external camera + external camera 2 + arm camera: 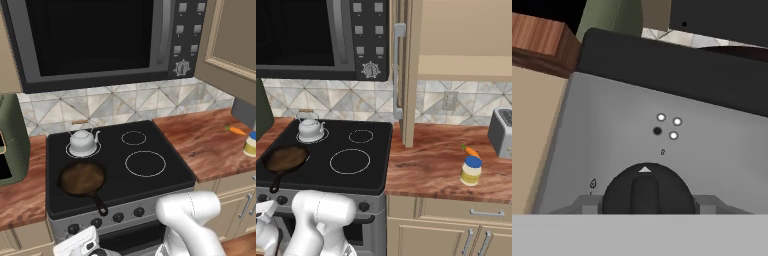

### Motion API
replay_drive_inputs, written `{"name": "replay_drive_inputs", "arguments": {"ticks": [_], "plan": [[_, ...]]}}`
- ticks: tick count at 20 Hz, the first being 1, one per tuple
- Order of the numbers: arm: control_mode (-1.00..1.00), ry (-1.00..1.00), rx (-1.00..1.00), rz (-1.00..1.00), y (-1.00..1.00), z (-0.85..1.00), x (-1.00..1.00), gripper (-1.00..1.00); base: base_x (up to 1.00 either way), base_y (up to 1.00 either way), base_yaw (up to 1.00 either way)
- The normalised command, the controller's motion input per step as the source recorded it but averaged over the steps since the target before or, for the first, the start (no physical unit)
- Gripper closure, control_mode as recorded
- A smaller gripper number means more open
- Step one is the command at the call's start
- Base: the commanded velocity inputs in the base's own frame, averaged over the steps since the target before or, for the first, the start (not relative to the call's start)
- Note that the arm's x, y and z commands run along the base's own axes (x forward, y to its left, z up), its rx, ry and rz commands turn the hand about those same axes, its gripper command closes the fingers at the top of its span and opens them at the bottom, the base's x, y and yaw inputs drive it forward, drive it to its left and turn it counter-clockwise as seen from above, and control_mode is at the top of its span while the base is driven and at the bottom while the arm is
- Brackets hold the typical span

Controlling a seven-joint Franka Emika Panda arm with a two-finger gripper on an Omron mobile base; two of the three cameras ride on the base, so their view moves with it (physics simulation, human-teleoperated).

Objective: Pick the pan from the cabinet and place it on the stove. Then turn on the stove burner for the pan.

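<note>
No brand name or readable word appeared anywhere. The only markings were symbols on the grey steel front of the stove [612,125]: a small cluster of three white dots and one black dot at the centre of the hand view, tiny glyphs below it, and a white triangle pointer at the top of the knob [646,190].

That knob sat at the bottom centre of the hand view, with the gripper [646,202] close against it, one finger [587,204] on each side. The jaws stood apart around the knob; whether they pressed on it could not be told.

The pan [81,177] lay on the black glass at the lower left of the left base view, over the front left ring, its handle pointing toward the knob row and reaching the glass edge. The kettle [83,141] stood on the ring just behind it, near but apart. The large ring [145,164] and small ring [133,137] at the centre lay bare.

In the right base view the cabinet [411,70] door stood edge-on at top centre. Wooden counter [431,165] lay open below it, with a jar [471,171] and carrot [470,150] at the right.
</note>
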Motion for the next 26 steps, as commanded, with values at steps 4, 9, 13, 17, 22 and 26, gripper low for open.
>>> {"name": "replay_drive_inputs", "arguments": {"ticks": [4,9,13,17,22,26], "plan": [[-1.00,-0.05,-0.23,0.01,0.00,0.14,-0.11,1.00,0.00,0.00,0.00],[-1.00,-0.04,-0.24,0.00,0.00,0.13,-0.16,1.00,0.00,0.00,0.00],[-1.00,-0.04,-0.24,0.00,0.00,0.14,-0.19,1.00,0.00,0.00,0.00],[-1.00,-0.04,-0.24,0.00,0.00,0.10,-0.20,1.00,0.00,0.00,0.00],[-1.00,-0.05,-0.24,0.00,0.00,0.05,-0.20,1.00,0.00,0.00,0.00],[-1.00,-0.05,-0.23,0.00,0.00,0.00,-0.18,1.00,0.00,0.00,0.00]]}}
